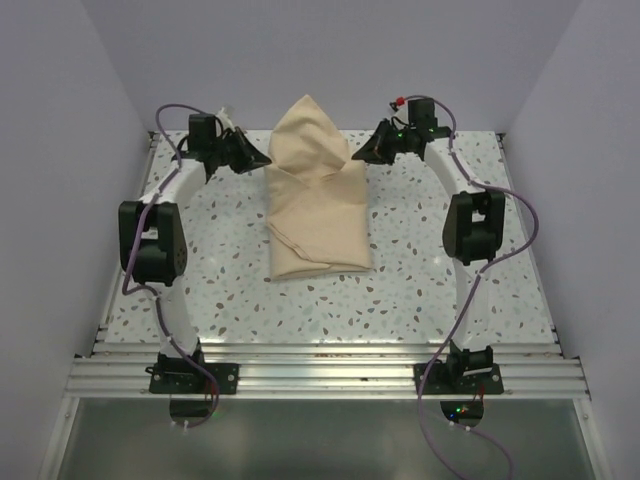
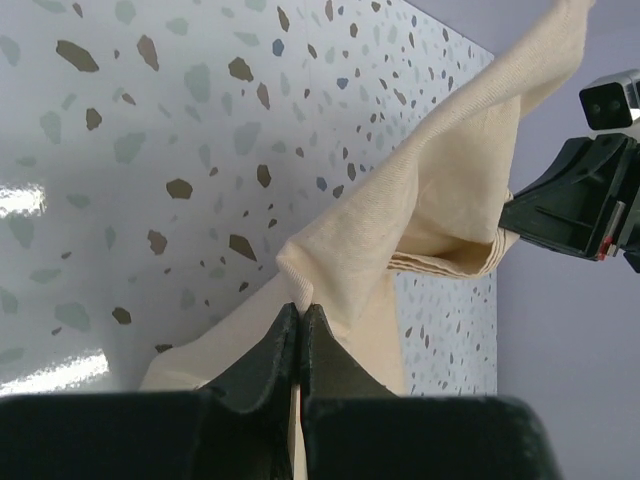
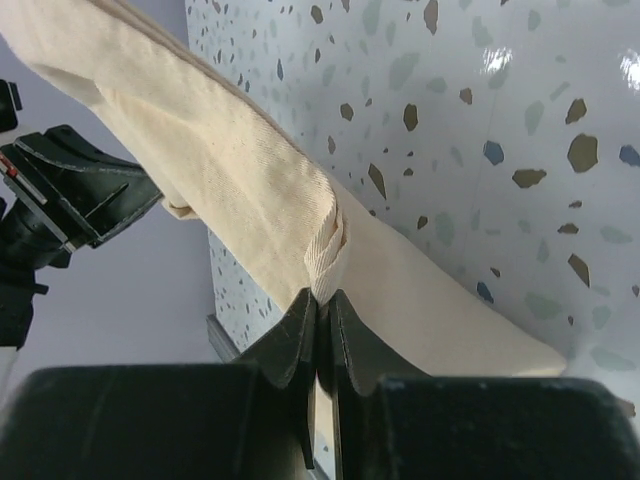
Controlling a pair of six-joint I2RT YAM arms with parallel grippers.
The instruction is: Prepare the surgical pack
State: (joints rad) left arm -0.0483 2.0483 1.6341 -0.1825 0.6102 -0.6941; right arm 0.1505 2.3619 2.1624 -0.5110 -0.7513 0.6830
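Observation:
The surgical pack, a tan-beige cloth wrap, lies folded in the middle of the speckled table, and its far flap is lifted into a peak near the back wall. My left gripper is shut on the flap's left edge. In the left wrist view the left gripper pinches a fold of the surgical pack. My right gripper is shut on the flap's right edge. The right wrist view shows the right gripper clamping a bunched edge of the surgical pack. Each wrist view catches the opposite gripper beyond the cloth.
The speckled table has a metal rail along its near edge. Pale walls close in at the left, right and back. Both arm bases stand on the rail.

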